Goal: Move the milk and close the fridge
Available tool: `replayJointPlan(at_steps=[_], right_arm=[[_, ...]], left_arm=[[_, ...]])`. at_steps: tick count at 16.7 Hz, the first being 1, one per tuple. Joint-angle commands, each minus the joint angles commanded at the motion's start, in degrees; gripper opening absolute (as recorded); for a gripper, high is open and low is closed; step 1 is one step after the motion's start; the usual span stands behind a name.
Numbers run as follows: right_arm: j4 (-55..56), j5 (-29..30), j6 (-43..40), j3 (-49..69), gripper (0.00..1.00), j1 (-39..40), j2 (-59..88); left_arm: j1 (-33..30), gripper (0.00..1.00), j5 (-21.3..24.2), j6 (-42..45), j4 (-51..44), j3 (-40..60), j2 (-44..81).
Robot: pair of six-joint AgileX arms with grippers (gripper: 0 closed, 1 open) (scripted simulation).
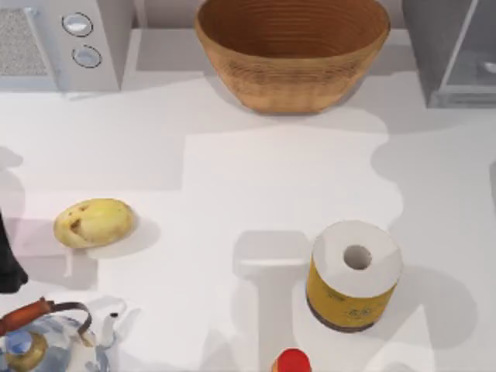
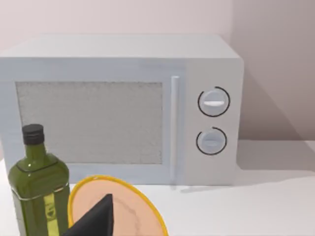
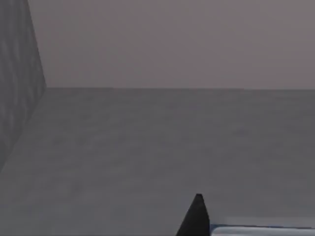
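The fridge stands at the table's back right corner, dark grey with a pale silvery panel, only partly in view. In the right wrist view, my right gripper shows as a dark tip in front of flat grey surfaces that look like the fridge's inside. Beside that tip lies a thin blue-and-white strip. It may be the milk, but too little of it shows to tell. My left arm sits at the table's left edge. Its gripper faces the microwave.
A light-grey microwave is at the back left, with a wicker basket at back centre. On the table lie a potato, a yellow-wrapped paper roll, a teapot and a red cap. An oil bottle and a yellow-rimmed plate are near my left gripper.
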Motion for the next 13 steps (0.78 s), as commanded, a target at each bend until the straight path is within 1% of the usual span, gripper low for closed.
replayJointPlan(at_steps=[6, 7, 13], right_arm=[[0.00, 0.00, 0.00, 0.00, 0.98, 0.00, 0.00], [0.00, 0.00, 0.00, 0.00, 1.00, 0.00, 0.00], [0.00, 0.00, 0.00, 0.00, 1.00, 0.00, 0.00]], left_arm=[[0.00, 1.00, 0.00, 0.00, 0.00, 0.00, 0.00], [0.00, 1.00, 0.00, 0.00, 0.00, 0.00, 0.00], [0.00, 1.00, 0.00, 0.00, 0.00, 0.00, 0.00]])
